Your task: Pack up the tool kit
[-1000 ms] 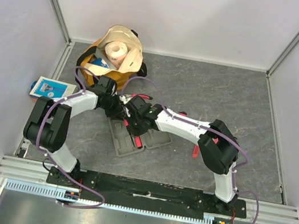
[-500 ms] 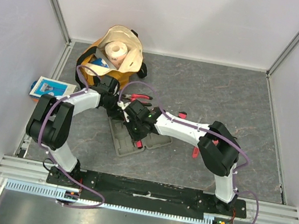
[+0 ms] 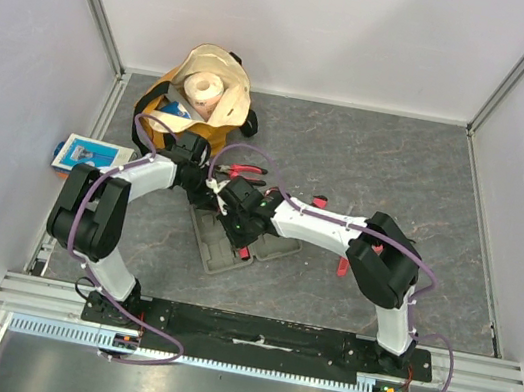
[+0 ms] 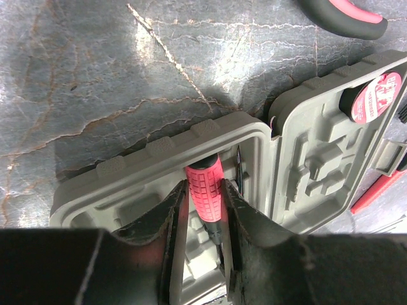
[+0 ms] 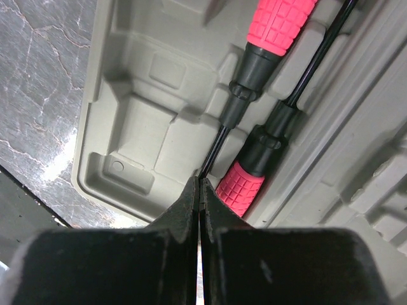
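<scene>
one screwdriver (image 4: 205,185) sits in the case (image 4: 159,147), its red handle pinched by left gripper (image 4: 203,204) jaws. right gripper (image 5: 199,190) jaws pressed together, at 6 o'clock of a shaft tip (image 5: 207,165).

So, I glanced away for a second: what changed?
The right claw slid slightly toward the bases over the case, uncovering more of the pliers. The left claw, around a screwdriver, barely shifted. The case, bag and packet stayed put.
</scene>
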`<state>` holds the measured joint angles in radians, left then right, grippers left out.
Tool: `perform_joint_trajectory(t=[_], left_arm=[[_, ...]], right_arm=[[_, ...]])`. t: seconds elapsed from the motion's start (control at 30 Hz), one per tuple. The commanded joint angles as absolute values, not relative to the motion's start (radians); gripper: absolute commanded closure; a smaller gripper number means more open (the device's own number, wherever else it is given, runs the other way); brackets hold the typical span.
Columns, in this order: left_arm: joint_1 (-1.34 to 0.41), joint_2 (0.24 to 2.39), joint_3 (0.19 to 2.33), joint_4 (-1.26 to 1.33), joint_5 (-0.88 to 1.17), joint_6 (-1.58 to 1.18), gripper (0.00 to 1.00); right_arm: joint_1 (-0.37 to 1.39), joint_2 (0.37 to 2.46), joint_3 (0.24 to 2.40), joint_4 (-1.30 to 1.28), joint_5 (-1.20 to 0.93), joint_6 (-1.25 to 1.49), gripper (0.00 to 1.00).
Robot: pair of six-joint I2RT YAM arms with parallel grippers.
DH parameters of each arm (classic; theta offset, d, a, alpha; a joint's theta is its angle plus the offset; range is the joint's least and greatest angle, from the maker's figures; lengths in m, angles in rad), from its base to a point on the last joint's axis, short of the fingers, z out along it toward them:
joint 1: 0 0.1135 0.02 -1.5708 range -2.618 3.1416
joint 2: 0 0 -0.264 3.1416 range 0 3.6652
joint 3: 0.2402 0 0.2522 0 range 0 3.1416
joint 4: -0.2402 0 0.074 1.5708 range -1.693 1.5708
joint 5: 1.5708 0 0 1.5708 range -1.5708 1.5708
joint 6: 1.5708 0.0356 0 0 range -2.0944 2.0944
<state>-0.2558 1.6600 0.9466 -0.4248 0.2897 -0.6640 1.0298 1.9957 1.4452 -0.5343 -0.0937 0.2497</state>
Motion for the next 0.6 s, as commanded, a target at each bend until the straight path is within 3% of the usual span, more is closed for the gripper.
perform_joint_trajectory(t=[0.0,0.57], left_arm=[[-0.258,1.681,0.974,-0.443,0.262,-0.678,0.67],[-0.259,1.695,0.988,-0.469,0.267,-0.681,0.69]], right_arm=[[1.029,1.973,1.402,-0.548,-0.094,0.23,1.0],[1.031,1.976,1.337,-0.486,-0.014,0.268,1.0]])
